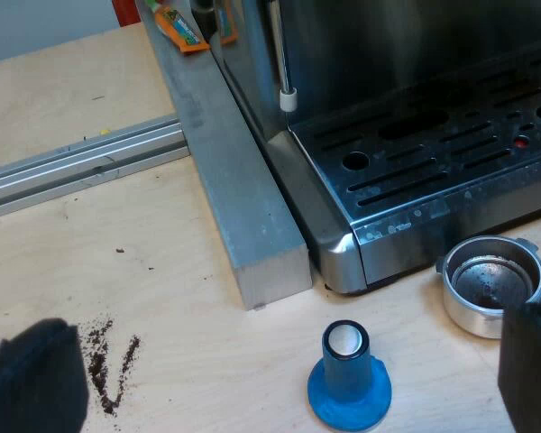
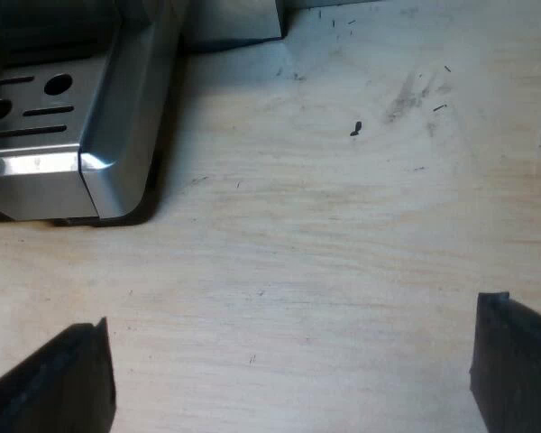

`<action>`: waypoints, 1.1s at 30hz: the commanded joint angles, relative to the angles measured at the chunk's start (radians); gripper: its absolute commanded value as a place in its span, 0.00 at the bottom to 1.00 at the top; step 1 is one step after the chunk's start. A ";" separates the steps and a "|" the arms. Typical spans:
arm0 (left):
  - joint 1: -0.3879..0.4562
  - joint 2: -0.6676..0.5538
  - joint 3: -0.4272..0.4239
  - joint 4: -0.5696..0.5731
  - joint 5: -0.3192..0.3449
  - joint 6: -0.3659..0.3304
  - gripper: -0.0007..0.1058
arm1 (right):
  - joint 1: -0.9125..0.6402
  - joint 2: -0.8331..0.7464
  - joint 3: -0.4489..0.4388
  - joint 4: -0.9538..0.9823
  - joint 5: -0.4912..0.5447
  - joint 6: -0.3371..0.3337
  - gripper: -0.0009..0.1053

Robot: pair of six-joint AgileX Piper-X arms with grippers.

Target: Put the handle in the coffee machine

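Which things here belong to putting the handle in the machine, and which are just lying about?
Job: holder, machine.
Lying about: tamper, spilled grounds, metal bar, rail, orange packet.

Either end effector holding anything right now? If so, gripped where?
Nothing held. The left end effector is open over the table; the blue tamper and the metal holder sit free below it, by the machine. The right end effector is open too.
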 commanded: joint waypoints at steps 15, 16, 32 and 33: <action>-0.030 0.069 -0.081 0.079 0.095 0.000 0.88 | 0.001 0.088 -0.132 0.156 0.004 0.014 0.77; -0.051 0.102 -0.094 0.088 0.100 0.000 0.88 | 0.003 0.122 -0.162 0.170 0.004 0.021 0.77; -0.331 0.331 -0.135 0.092 0.199 0.014 0.88 | 0.226 0.565 -0.418 0.286 -0.030 0.003 0.77; -0.340 0.338 -0.135 0.089 0.199 0.022 0.88 | 0.241 0.581 -0.425 0.285 -0.030 0.003 0.77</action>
